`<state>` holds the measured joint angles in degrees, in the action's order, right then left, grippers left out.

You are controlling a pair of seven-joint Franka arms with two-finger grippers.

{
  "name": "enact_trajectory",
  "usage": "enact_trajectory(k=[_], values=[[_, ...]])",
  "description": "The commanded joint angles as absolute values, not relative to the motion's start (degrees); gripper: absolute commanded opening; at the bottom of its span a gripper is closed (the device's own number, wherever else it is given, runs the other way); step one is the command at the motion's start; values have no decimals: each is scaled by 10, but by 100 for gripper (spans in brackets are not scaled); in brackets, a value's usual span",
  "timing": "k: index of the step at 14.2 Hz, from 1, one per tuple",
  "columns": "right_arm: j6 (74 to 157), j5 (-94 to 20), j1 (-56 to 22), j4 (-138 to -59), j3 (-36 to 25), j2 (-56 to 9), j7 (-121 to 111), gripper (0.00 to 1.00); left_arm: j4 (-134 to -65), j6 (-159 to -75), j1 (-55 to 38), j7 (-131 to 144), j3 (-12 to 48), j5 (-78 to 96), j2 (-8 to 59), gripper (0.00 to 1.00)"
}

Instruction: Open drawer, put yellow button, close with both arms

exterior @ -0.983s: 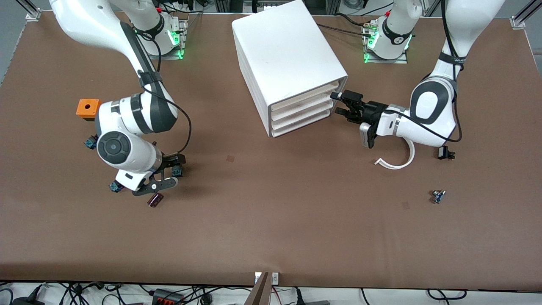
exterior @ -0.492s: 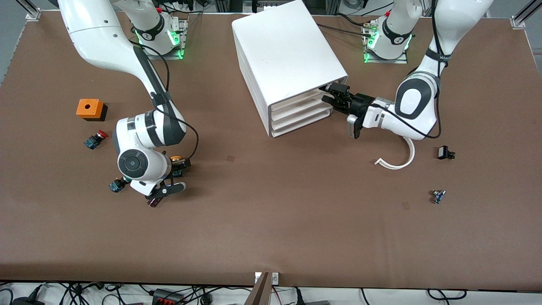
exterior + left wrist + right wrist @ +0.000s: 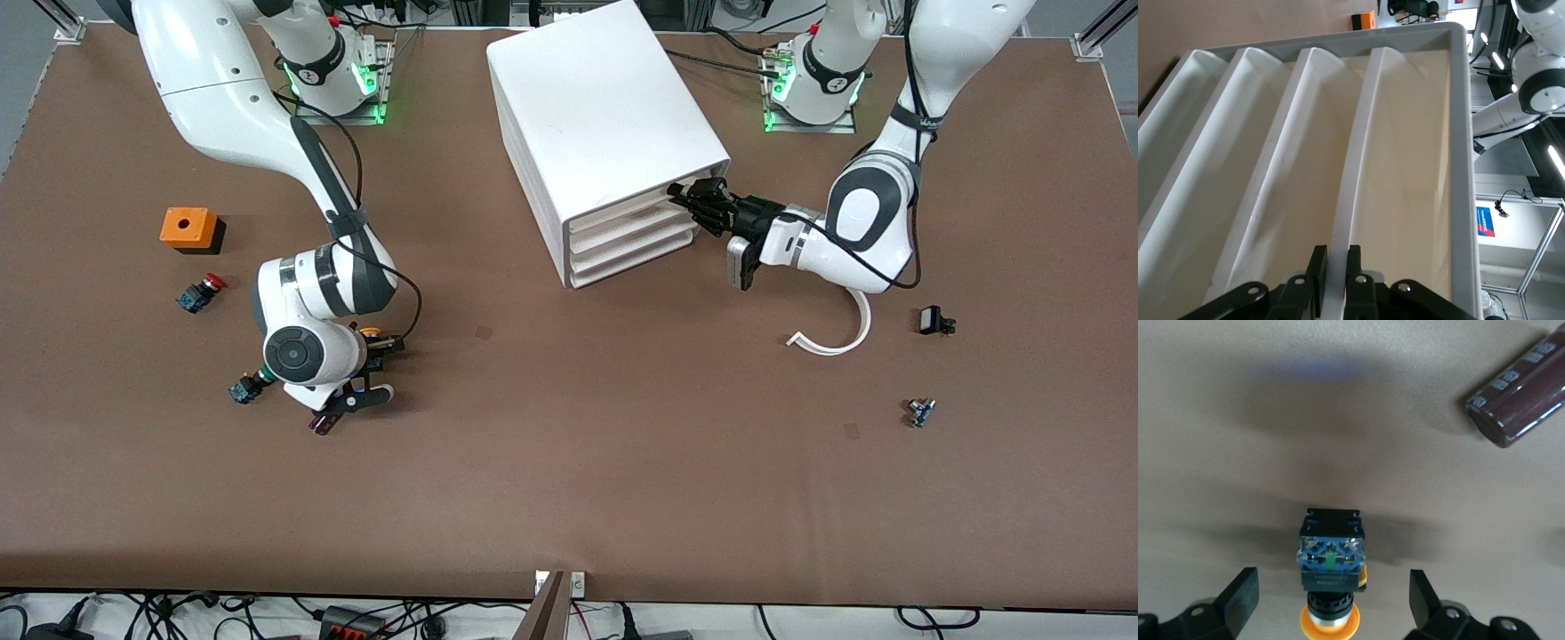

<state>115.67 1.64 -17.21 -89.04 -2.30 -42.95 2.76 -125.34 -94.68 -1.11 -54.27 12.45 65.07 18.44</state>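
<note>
The white cabinet (image 3: 596,107) stands at the back middle of the table, all its drawers pushed in. My left gripper (image 3: 689,197) is at the front of the top drawer (image 3: 622,206), shut on its thin white lip (image 3: 1361,133); in the left wrist view the left gripper (image 3: 1335,257) has both fingers pressed against that lip. The yellow button (image 3: 369,335) lies on its side on the table toward the right arm's end. My right gripper (image 3: 373,363) hangs low over it, open. In the right wrist view the yellow button (image 3: 1331,557) lies centred inside the open right gripper (image 3: 1335,593), touching neither finger.
A dark brown cylinder (image 3: 322,423) lies just past the right gripper, also seen as the cylinder (image 3: 1518,397). A green-capped button (image 3: 244,388), a red-capped button (image 3: 200,293) and an orange box (image 3: 187,227) are nearby. A white curved strip (image 3: 840,333) and small parts (image 3: 933,322) lie below the left arm.
My left gripper moved in to the top drawer's front and shut on its lip. The right arm shifted until its open gripper straddled the yellow button.
</note>
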Motion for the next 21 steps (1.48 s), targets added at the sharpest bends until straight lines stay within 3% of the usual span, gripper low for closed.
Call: enact_trajectory(k=[1, 4, 5, 9, 12, 13, 14, 15, 16, 21], values=[[1169, 19, -168, -894, -20, -433, 39, 100, -1250, -954, -4, -550, 126, 658, 192, 9], [1175, 19, -167, -903, -20, -436, 40, 92, -1216, -953, -3, -547, 118, 655, 212, 9], [1174, 18, -167, -904, -19, -436, 41, 82, -1201, -953, -1, -544, 116, 652, 220, 9], [1167, 7, -167, -904, -19, -436, 54, 26, -1107, -948, 36, -534, 113, 579, 271, 9], [1167, 6, -166, -896, -18, -414, 49, 6, -1051, -947, 48, -533, 113, 557, 309, 9], [1165, 6, -166, -886, -18, -406, 46, 5, -1045, -943, 49, -533, 113, 553, 312, 11], [1157, 6, -166, -876, -18, -399, 45, 1, -1042, -941, 48, -533, 113, 550, 311, 29], [1143, 7, -166, -858, -18, -392, 44, 0, -1044, -940, 52, -533, 114, 550, 311, 73], [1121, 7, -168, -836, -18, -391, 42, 0, -1044, -936, 54, -532, 114, 551, 306, 100], [982, 5, -173, -667, -13, -391, 44, 0, -965, -841, 90, -423, 113, 494, 295, 100]])
